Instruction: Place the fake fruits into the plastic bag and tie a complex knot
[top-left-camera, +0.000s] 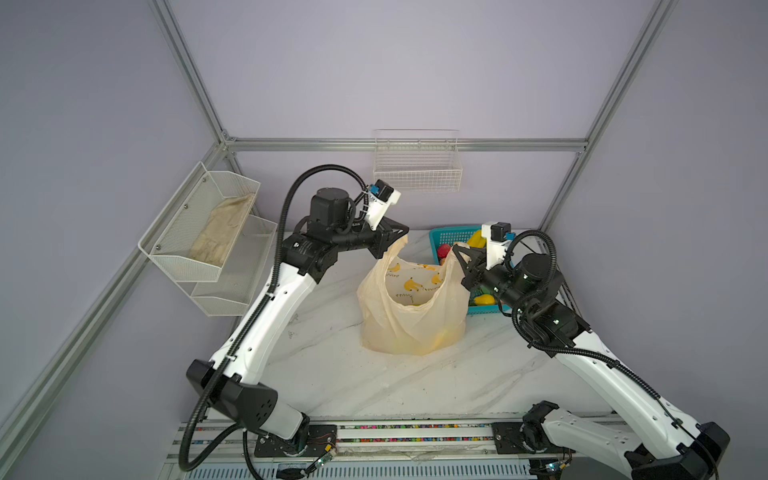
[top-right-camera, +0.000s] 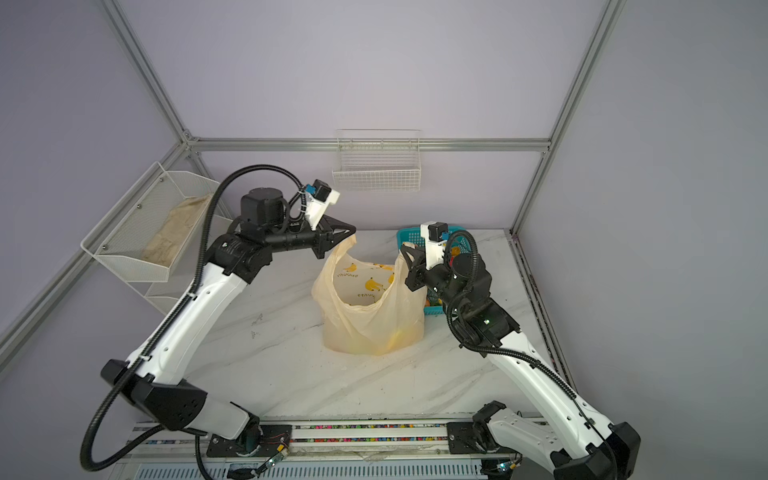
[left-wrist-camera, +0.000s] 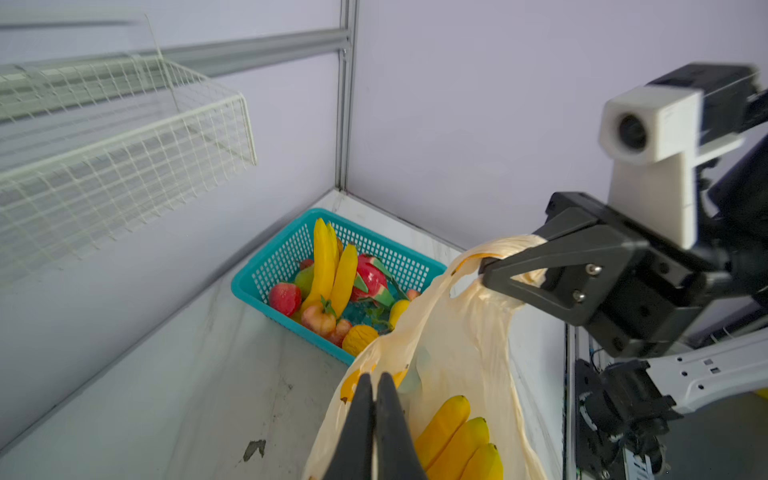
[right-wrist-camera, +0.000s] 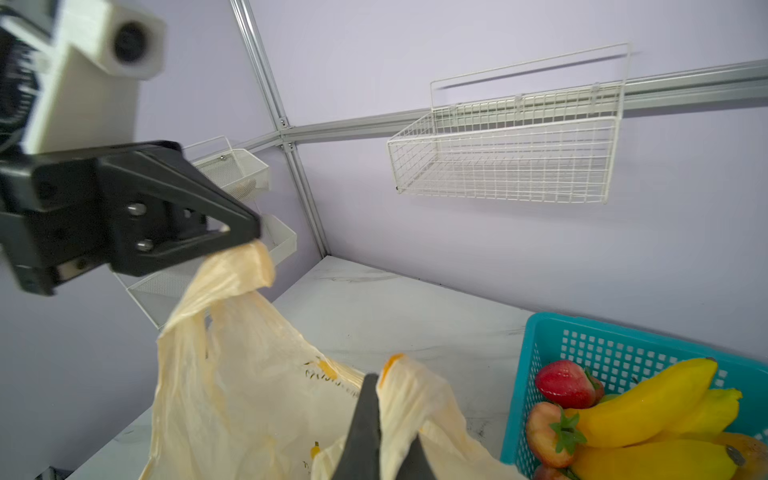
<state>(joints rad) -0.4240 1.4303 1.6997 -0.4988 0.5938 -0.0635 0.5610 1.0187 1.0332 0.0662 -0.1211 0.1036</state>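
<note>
On the table (top-left-camera: 332, 374), near its middle, the bag (top-left-camera: 415, 328) stands with its mouth held open between the two arms. The left gripper (right-wrist-camera: 254, 236) is pinched tight on the left handle (right-wrist-camera: 249, 266), lifted up near the middle; the right gripper (left-wrist-camera: 488, 270) is clamped on the right handle (left-wrist-camera: 511, 249), bunched into a rope between its jaws. One bunch of bananas (left-wrist-camera: 457, 436) lies inside the bag. Most of the fruits (left-wrist-camera: 332, 274) sit in the basket (left-wrist-camera: 266, 266) a little to the right, just behind the bag.

The bag looks like thin, limp film: light, soft and probably slippery, with no shape of its own once a handle is let go. The bananas at the bottom give it a little ballast, likely not enough to keep the mouth open. The handles are the right place to hold; gathered into a strip, as they are now, they should resist slipping better than flat film. For tying, a grip close to the handle ends would leave slack to cross them. The fruits seem hollow, glossy plastic: light and hard, apt to skid from the jaws, so best gripped across a narrow part such as a banana's middle.
</note>
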